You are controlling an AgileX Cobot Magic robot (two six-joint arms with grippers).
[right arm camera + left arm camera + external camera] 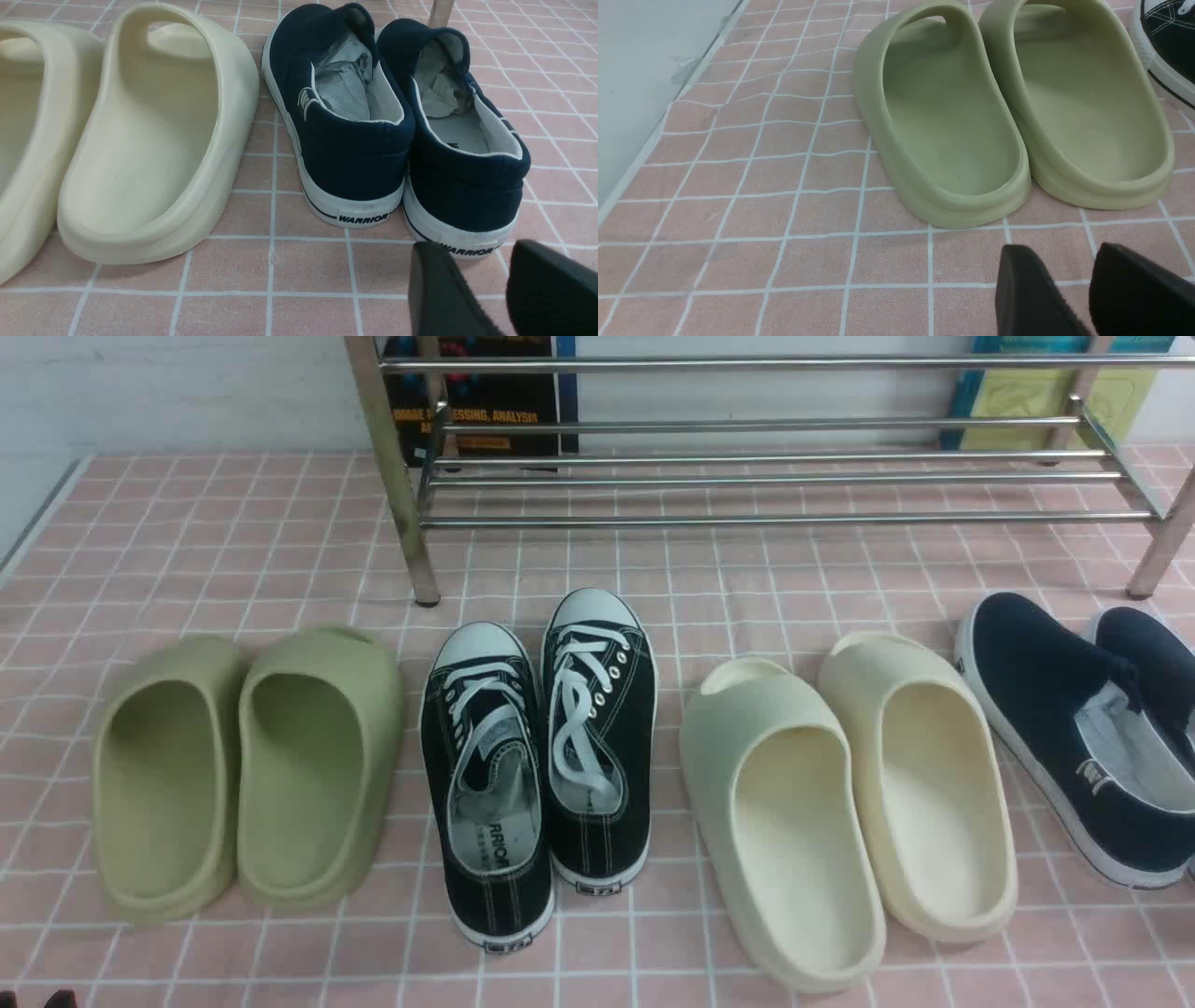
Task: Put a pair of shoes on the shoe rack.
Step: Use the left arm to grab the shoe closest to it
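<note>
Two black canvas sneakers with white laces stand side by side on the pink checked cloth in the front view, the left one (485, 784) and the right one (597, 737), toes toward the silver tube shoe rack (766, 476) behind them. A corner of one sneaker (1169, 42) shows in the left wrist view. My left gripper (1064, 261) is open and empty, low over the cloth on the near side of the green slides. My right gripper (476, 261) is open and empty, just behind the heel of a navy slip-on. Only the tips of my left gripper show in the front view.
Green foam slides (247, 770) lie left of the sneakers, cream slides (845, 803) right of them, navy slip-ons (1074, 728) at the far right. Books (485, 401) lean behind the rack. The cloth's left edge (37, 513) meets a grey surface.
</note>
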